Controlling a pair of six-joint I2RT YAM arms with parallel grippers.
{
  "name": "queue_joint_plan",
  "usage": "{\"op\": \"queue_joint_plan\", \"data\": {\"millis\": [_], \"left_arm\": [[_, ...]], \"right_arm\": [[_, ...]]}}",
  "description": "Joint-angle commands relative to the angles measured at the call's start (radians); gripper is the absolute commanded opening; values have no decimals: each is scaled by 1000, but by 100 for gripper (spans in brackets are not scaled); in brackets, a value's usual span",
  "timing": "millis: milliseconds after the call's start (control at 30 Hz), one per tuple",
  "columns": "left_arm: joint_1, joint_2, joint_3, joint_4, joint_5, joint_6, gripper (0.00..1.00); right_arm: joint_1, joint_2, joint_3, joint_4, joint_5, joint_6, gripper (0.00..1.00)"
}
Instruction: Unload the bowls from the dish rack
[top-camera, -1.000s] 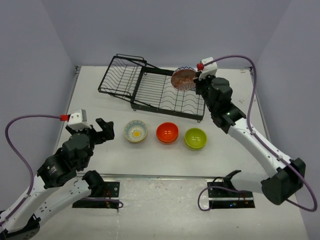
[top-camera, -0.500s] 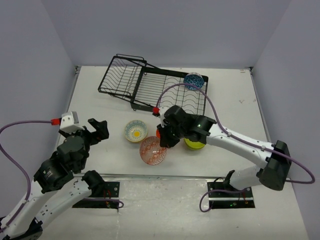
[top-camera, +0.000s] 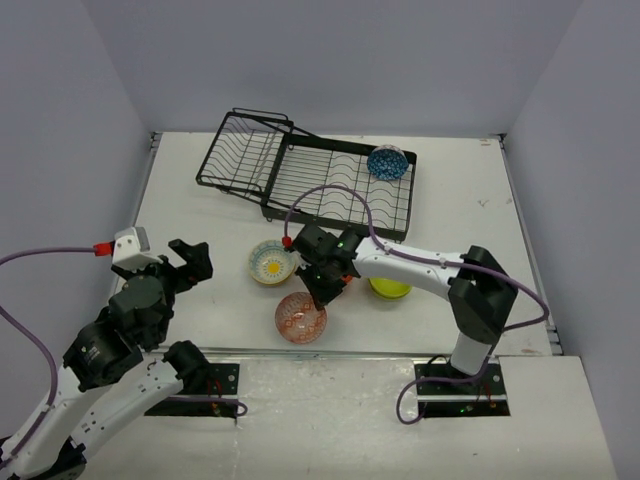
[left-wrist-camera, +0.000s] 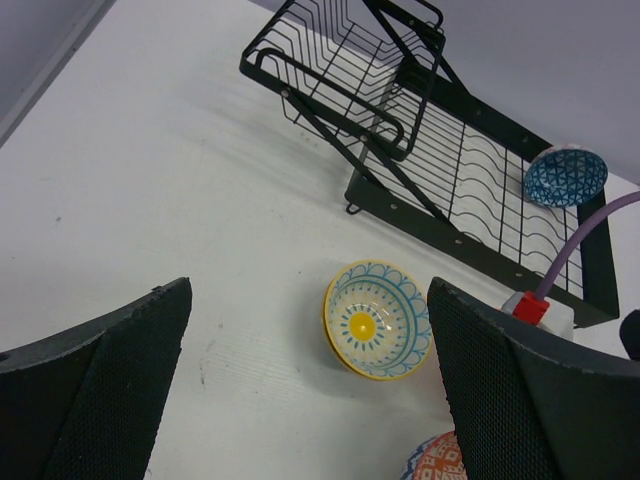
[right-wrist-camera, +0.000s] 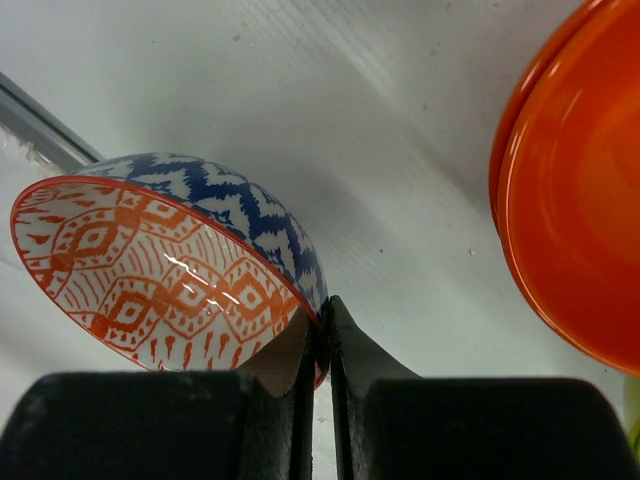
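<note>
The black wire dish rack (top-camera: 300, 180) stands at the back and also shows in the left wrist view (left-wrist-camera: 430, 130). A blue patterned bowl (top-camera: 387, 161) stands on edge at its right end. The cream floral bowl (top-camera: 271, 262), the lime green bowl (top-camera: 390, 289) and the orange-red bowl (right-wrist-camera: 580, 200) sit on the table. My right gripper (top-camera: 319, 298) is shut on the rim of the pinkish patterned bowl (top-camera: 301, 317), holding it tilted low over the table near the front. In the right wrist view, both fingers pinch the rim (right-wrist-camera: 323, 322). My left gripper (top-camera: 185, 262) is open and empty, left of the cream bowl (left-wrist-camera: 375, 318).
The right arm lies across the table over the orange-red bowl. A metal strip (top-camera: 330, 352) runs along the table's front edge just beyond the held bowl. Grey walls enclose the table on three sides.
My right arm carried the pinkish bowl from the rack's right end down to the front of the table, uncovering the blue bowl. My left arm shifted slightly to the left.
</note>
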Motion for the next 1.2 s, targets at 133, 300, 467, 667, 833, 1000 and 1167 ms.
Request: {"op": "queue_joint_plan", "data": {"millis": [133,300,467,667,833,1000,1167], "left_arm": [[6,11,12,16,-5,3,100],[6,9,9,21,5,11,100],[6,3,6,35,18,25,100],[6,-1,3,39,26,31,100],[6,-4,3,42,28,32,100],[6,0,1,42,25,32,100],[14,44,6,42,12,29,100]], "right_arm": [[5,68,83,-27,10,-9,1],[5,82,72,-27,-1,-16,10],[5,71,63,-23,-11,-25,27],[6,-40,68,-69,57,-16,42],[6,-217,134,-153,195,-54,69],[-15,-291,109,-31,757,-340,99],[-174,-334,-3,447,860,-761,99]]}}
